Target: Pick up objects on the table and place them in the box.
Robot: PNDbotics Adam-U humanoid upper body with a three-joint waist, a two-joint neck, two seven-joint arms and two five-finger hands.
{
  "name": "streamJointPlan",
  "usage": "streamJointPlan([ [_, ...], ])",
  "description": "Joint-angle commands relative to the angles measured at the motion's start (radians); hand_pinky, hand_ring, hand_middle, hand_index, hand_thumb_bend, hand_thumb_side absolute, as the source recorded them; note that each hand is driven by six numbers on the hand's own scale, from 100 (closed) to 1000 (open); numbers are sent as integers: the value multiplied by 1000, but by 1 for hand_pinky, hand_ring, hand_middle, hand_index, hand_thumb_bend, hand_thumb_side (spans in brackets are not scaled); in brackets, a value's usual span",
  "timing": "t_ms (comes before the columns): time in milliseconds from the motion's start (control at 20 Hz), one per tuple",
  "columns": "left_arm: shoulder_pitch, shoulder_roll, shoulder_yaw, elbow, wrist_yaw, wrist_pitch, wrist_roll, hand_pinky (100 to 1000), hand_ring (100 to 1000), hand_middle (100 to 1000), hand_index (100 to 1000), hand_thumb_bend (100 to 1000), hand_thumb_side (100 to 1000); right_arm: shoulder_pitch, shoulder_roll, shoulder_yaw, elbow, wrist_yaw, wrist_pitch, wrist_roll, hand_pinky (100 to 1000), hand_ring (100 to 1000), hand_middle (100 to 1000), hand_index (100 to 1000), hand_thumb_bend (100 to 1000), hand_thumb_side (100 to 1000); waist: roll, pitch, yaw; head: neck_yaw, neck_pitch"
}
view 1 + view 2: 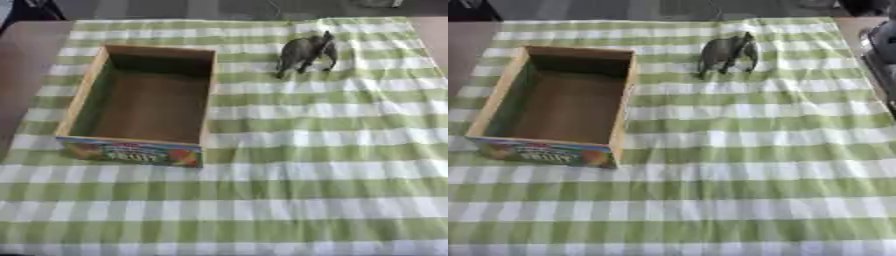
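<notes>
With one robot hand partly showing, I am aiming for the toy animal [306, 52] at one o'clock, still standing on the cloth.

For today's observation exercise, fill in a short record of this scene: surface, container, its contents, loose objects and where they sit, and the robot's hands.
surface: green and white checked cloth over a table
container: open wooden box, colourful printed front, left of centre
contents: none visible; bare bottom shows
loose objects: one dark grey animal figure, on the cloth, right of the box and apart from it, toward the far edge
hands: one partly in view, at the right edge
</notes>
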Motion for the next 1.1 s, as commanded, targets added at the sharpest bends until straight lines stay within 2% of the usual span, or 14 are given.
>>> streamJointPlan([
  [50, -1, 17, -5, -23, 0, -1, -9, 329, 383, 688, 556, 100, 763, -65, -59, 42, 4, 51, 10, 47, 941, 936, 891, 976, 131, 1000, 0, -14, 3, -9, 1],
  [250, -1, 18, -7, -23, 2, -1, -12, 328, 382, 688, 555, 100, 762, -158, -59, 102, 67, 108, -29, 105, 959, 954, 899, 978, 201, 1000, 0, -12, 7, -8, -4],
  [400, -1, 19, -9, -23, 2, 0, -15, 328, 382, 688, 554, 100, 761, -222, -52, 151, 128, 148, -64, 145, 971, 965, 905, 987, 221, 977, -3, -10, 10, -9, -8],
  [700, -3, 21, -12, -23, 3, 1, -21, 327, 382, 688, 553, 100, 758, -294, -23, 237, 261, 231, -113, 227, 985, 986, 927, 1000, 256, 915, -7, -7, 22, -12, -20],
  [1100, -5, 20, -15, -23, 6, 3, -27, 327, 382, 689, 552, 100, 756, -349, 35, 262, 448, 345, -194, 342, 992, 998, 943, 1000, 306, 874, -9, -4, 28, -17, -30],
])
